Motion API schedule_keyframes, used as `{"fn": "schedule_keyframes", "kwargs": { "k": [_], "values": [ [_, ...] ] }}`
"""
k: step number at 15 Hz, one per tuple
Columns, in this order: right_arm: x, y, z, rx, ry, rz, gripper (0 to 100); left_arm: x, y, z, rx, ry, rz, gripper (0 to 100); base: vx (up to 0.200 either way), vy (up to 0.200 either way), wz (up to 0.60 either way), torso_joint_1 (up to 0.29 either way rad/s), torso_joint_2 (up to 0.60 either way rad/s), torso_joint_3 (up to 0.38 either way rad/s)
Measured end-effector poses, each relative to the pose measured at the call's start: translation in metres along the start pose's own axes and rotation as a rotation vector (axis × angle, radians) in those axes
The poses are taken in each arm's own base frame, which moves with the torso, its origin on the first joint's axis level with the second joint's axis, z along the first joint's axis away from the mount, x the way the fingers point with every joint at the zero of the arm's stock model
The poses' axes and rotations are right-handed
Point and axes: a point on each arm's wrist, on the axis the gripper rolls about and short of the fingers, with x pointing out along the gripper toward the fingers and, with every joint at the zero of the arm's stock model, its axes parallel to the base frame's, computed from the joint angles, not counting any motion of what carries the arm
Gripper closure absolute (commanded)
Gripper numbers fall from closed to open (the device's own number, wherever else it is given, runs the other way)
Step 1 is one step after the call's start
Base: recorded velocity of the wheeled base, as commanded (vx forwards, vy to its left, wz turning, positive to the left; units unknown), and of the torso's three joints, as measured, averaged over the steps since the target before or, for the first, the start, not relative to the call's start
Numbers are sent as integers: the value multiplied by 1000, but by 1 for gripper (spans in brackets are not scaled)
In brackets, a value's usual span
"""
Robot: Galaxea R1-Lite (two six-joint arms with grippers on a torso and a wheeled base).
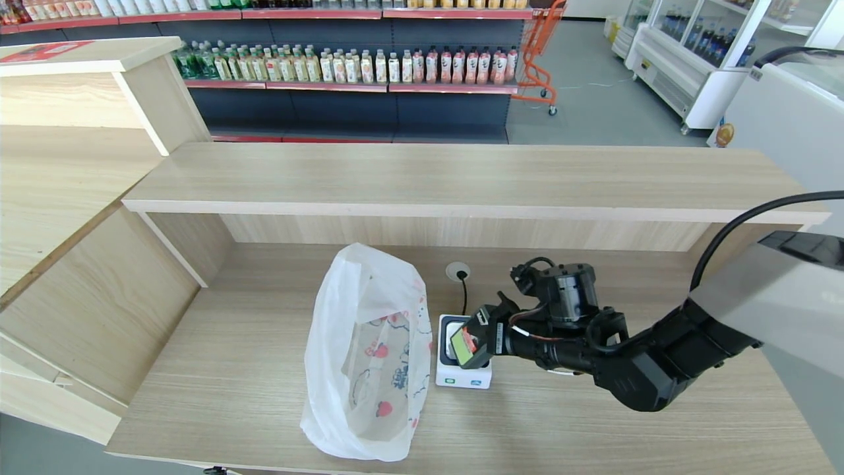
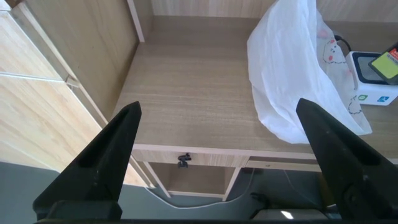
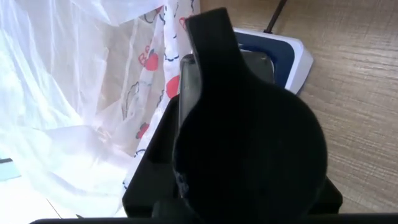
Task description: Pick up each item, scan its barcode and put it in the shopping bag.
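Rounded matte-black housings are covering the right arm (image 1: 646, 373); tapered black fingers (image 2: 99, 168) are forming the left hand (image 2: 217, 104).

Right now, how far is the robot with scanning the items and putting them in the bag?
Done: I cannot tell; the shopping bag stands open on the counter, but its print hides whether anything is inside.
In hand: the right gripper holds a small green pack just above the scanner.
Left: that pack is not yet bagged. The left gripper is open and empty.
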Motion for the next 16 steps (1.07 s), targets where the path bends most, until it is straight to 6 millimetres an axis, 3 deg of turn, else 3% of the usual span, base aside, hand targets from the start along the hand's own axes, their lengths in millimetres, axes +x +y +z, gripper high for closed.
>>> {"fn": "schedule_keyframes", "kwargs": {
  "k": [3,6,9,11,13,16],
  "values": [
    [4,1,0,-1,-1,3,100,0,0,0,0,0,0,0,0,0,0,0,0,0],
    [-9,6,9,71,-25,10,100,0,0,0,0,0,0,0,0,0,0,0,0,0],
    [-47,13,40,68,-143,32,100,0,0,0,0,0,-1,0,0,0,0,0,0,0],
    [-83,19,58,-51,-232,35,100,0,0,0,0,0,0,0,0,0,0,0,0,0],
    [-113,18,53,-169,-255,14,100,0,0,0,0,0,0,0,0,0,0,0,0,0],
    [-139,12,25,-197,-222,-3,100,0,0,0,0,0,0,0,0,0,0,0,0,0]
  ]
}}
